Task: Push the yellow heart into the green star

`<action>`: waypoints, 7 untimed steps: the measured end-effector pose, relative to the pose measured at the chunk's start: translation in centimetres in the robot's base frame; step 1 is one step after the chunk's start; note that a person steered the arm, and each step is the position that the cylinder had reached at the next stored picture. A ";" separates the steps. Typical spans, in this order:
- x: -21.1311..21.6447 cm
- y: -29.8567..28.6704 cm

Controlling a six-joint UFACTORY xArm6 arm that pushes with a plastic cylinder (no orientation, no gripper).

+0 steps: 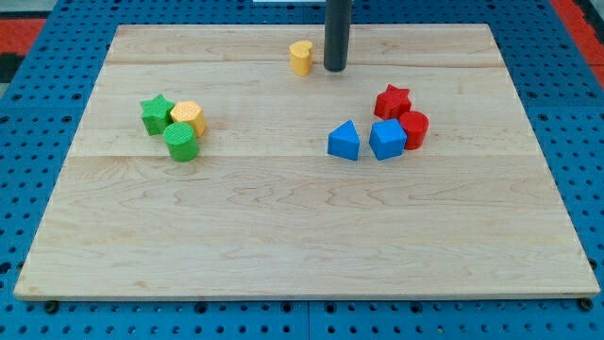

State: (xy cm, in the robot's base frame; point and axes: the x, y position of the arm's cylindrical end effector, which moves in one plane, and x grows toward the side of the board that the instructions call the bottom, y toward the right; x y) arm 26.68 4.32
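The yellow heart (301, 57) sits near the view's top centre of the wooden board (302, 236). My tip (335, 69) is just to the heart's right, a small gap apart from it. The green star (156, 114) lies at the view's left, well away from the heart, touching a yellow hexagon-like block (189, 117) and a green cylinder (181, 142).
A cluster at the view's right holds a red star (392, 100), a red cylinder (413, 128), a blue cube-like block (387, 139) and a blue triangle (344, 142). Blue pegboard surrounds the board.
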 end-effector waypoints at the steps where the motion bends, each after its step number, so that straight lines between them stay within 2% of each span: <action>1: -1.9 -3.2; 2: 2.9 -8.7; 3: 4.3 -15.8; 4: 3.8 -16.3; 5: 2.7 -19.6; 6: 3.5 -24.3; 7: 6.9 -24.6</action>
State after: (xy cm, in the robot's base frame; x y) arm 33.56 -20.25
